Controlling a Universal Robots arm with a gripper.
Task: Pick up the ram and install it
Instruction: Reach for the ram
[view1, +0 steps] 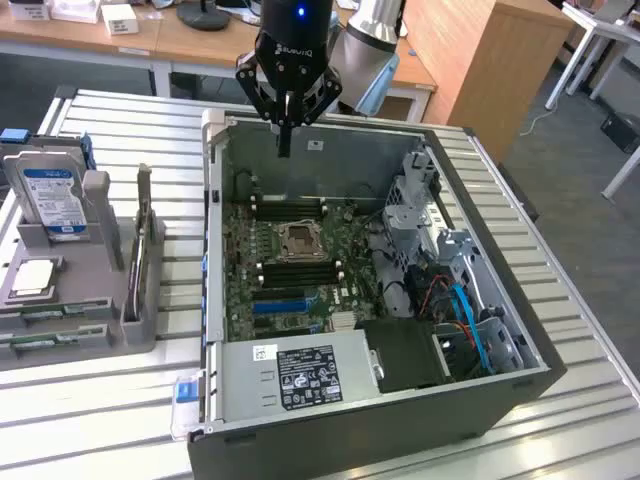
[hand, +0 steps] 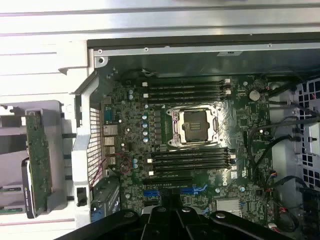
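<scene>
Green ram (view1: 45, 311) (hand: 9, 189): long thin board w/ a row of small dark chips. It stands on its long edge in a groove of the grey holder (view1: 135, 335) on the desk (view1: 580, 330), at the exterior view's left, well apart from the claw. A 2nd stick (view1: 40, 340) (hand: 9, 209) of the same look stands parallel, just beside it in the next groove. The holder also carries a CPU chip (view1: 33, 278), an upright HDD (view1: 50, 195) w/ a blue-white label, and an upright card (view1: 143, 230) on the side nearest the case.

Claw (view1: 285, 150) (hand: 172, 196) hangs over the open PC case (view1: 350, 430), near its far wall, pointing down. Its fingers are brought together, tips meeting in one narrow dark point, w/ nothing showing in the grip.

Inside the case the mobo (view1: 240, 260) lies flat on the bottom, w/ the CPU socket (view1: 300, 240) (hand: 192, 125) about mid-board. Long black slots run either side of it: a far group (view1: 290, 207) (hand: 185, 90) and a near group (view1: 297, 275) (hand: 192, 160). In the wrist view these read as dark parallel bars w/ pale end clips. A shorter blue slot (view1: 280, 302) sits nearer the PSU (view1: 300, 375), which lies along the near wall w/ its label up. The drive cage (view1: 410, 200) & loose cables are at the exterior view's right.

Ram not yet in any slot.
</scene>
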